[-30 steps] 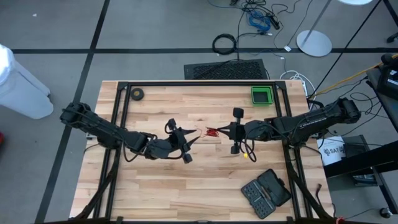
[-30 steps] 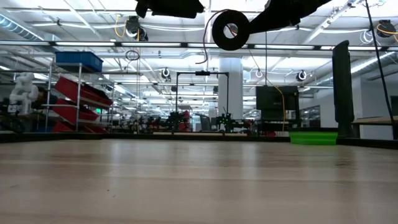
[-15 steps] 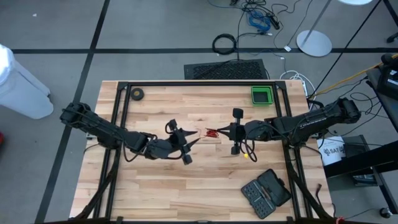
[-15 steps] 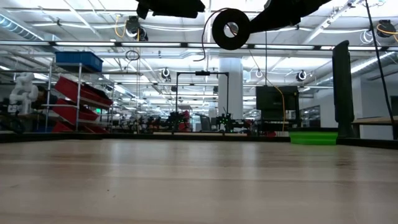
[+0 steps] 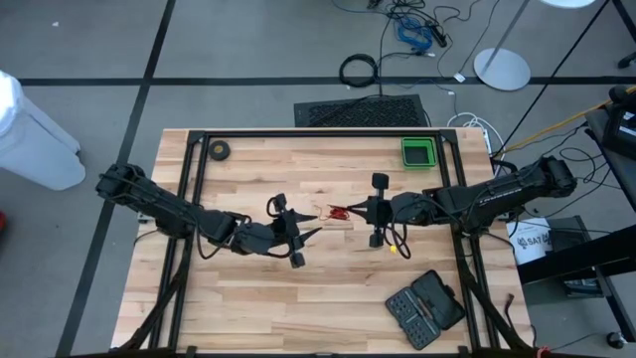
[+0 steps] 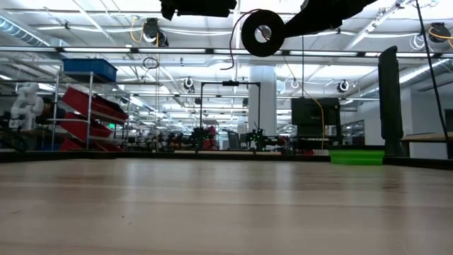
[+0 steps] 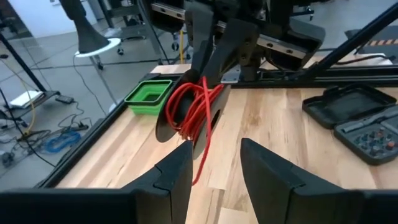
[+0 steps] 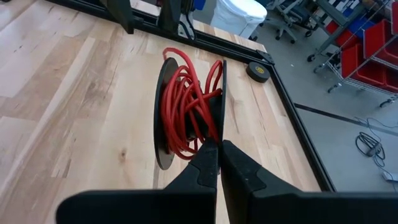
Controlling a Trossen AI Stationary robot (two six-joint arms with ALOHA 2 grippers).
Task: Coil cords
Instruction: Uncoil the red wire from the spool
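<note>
Big open workshop behind the table [image 5: 248, 298]: shelving with red bins, overhead lights. Wooden top with a black frame around it.

We see the reel [image 8: 186, 115] held up off the table, roughly mid-table, slightly toward the right arm's side. In the low view it hangs near the top edge as a black disc [image 6: 262, 32], well clear of the wood. The red cord [image 8: 181, 118] is mostly wound between the reel's two flanges in loose, messy turns; one loop trails out below it in the left wrist view [image 7: 200, 118].

Right gripper [image 8: 219, 146]: fingers pinched together on the rim of one reel flange, carrying it.

Left gripper [image 7: 214, 163]: fingers partly apart, nothing between them that we can see. It sits just short of the reel, pointing at it, with the hanging cord loop right in front of the gap. We can't tell whether a finger touches the cord.

Elsewhere on the table: green bin [image 5: 417, 152] at the far edge on the right side, small black roll [image 5: 219, 150] at the far edge on the left, open black bit case [image 5: 425, 307] at the near right corner. All well apart from the reel.
</note>
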